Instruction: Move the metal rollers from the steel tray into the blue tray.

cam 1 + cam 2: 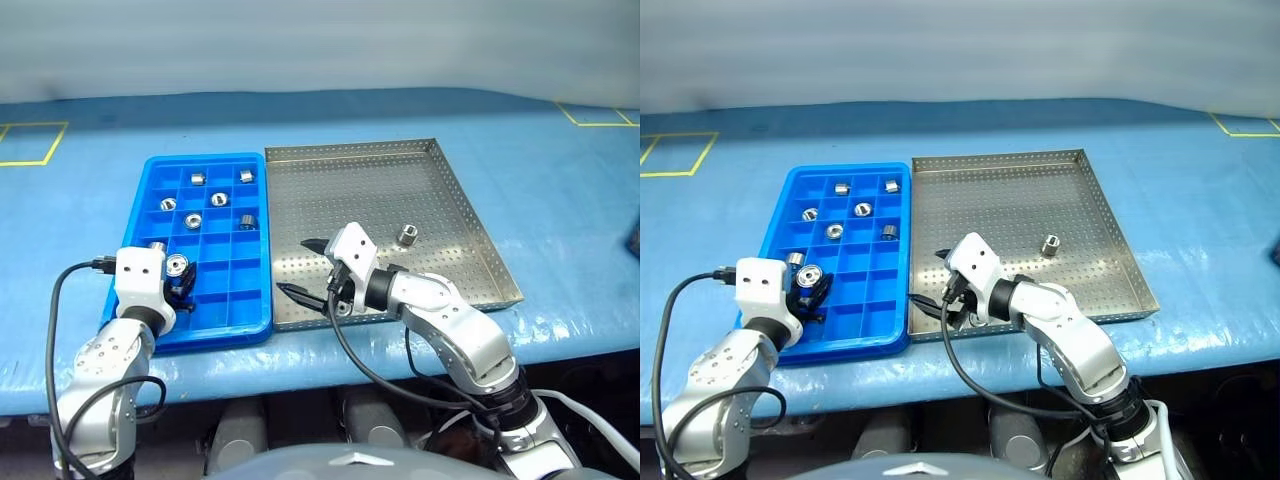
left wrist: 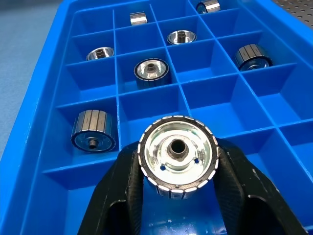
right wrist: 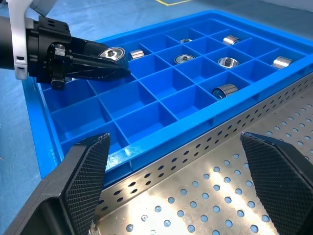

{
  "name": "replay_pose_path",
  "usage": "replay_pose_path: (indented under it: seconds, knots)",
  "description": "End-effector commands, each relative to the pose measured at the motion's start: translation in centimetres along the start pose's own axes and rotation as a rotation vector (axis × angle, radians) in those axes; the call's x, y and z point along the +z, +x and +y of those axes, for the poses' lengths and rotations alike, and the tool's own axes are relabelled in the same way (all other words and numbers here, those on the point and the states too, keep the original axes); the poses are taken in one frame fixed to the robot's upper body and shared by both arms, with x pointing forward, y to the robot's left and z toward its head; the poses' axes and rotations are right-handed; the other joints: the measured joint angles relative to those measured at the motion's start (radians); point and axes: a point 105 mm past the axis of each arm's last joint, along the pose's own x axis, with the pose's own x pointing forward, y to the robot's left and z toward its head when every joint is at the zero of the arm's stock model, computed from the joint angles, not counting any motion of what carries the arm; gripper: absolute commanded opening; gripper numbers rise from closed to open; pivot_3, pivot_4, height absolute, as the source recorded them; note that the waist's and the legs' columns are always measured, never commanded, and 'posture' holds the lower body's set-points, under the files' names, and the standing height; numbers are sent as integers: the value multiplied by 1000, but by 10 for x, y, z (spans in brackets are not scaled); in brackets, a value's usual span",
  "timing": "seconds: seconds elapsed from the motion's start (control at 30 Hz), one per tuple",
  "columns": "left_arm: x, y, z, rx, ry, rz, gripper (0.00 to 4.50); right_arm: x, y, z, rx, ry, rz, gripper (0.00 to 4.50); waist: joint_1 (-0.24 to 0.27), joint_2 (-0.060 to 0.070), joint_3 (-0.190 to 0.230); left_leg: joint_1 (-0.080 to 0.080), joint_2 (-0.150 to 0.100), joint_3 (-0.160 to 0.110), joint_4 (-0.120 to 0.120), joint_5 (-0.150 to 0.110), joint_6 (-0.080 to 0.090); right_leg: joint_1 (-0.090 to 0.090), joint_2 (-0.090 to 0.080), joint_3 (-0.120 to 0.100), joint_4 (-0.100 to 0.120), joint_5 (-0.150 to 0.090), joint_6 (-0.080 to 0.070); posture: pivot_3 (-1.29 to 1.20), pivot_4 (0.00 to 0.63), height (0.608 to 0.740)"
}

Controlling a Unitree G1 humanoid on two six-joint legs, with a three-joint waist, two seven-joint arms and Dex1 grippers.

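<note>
Roller (image 2: 177, 155) clamped across its ribbed rim by left gripper (image 1: 180, 290), lower left, over the blue tray (image 1: 255, 310). Right gripper (image 1: 300, 268) gapes empty over the steel tray (image 1: 470, 230), two rollers (image 1: 406, 236) remaining, one mid-right and one at the near edge. Likely rigid, dense, slippery; grasp the sides.
</note>
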Motion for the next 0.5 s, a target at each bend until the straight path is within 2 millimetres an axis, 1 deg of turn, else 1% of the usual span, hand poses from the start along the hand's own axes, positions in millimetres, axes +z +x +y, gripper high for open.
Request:
replay_pose_path:
  seconds: [0.03, 0.13, 0.2, 0.23, 0.33, 0.4, 0.43, 0.5]
  knots:
    - [-2, -1, 1, 10, -11, 12, 1696, 11, -2, 3, 9, -18, -45, 4500, 0, 0, 0, 0, 0, 0, 0, 0, 0, 0, 0, 0, 0, 0, 0, -21, 150, 740]
    - [-3, 0, 1, 3, -15, 21, 1696, 10, -3, 2, 1, -17, -42, 4500, 0, 0, 0, 0, 0, 0, 0, 0, 0, 0, 0, 0, 0, 0, -1, -24, 150, 740]
    - [-1, 1, -1, -11, -19, 14, 2450, 10, -4, 1, -7, -16, -41, 4500, 0, 0, 0, 0, 0, 0, 0, 0, 0, 0, 0, 0, 0, -1, -1, -26, 150, 740]
    - [1, 2, -1, -13, -18, 10, 2698, 10, -4, 1, -9, -16, -40, 4500, 0, 0, 0, 0, 0, 0, 0, 0, 0, 0, 0, 0, 0, -1, -1, -26, 150, 740]
    - [9, 5, -2, -22, -14, -16, 3650, 9, -5, -1, -21, -16, -39, 4500, -1, 0, 0, 0, 0, 0, 0, 0, 0, 0, 0, 0, 0, -1, -1, -35, 150, 740]
    - [13, 6, -3, -33, -10, -31, 4363, 9, -6, -2, -29, -19, -37, 4500, -3, 0, 0, 0, 0, 0, 0, 0, 0, 0, 0, 0, 0, -1, -1, -40, 150, 740]
    - [16, 7, -5, -42, -8, -39, 4454, 9, -7, -3, -35, -20, -36, 4500, -4, 0, 0, 0, 0, 0, 0, 0, 0, 0, 0, 0, 0, 0, -1, -44, 150, 740]
    - [24, 8, -9, -64, -9, -72, 4454, 8, -10, -6, -52, -23, -32, 4500, -6, 0, 0, 0, 0, 0, 0, 0, 0, 0, 0, 0, 0, 0, -1, -51, 150, 740]
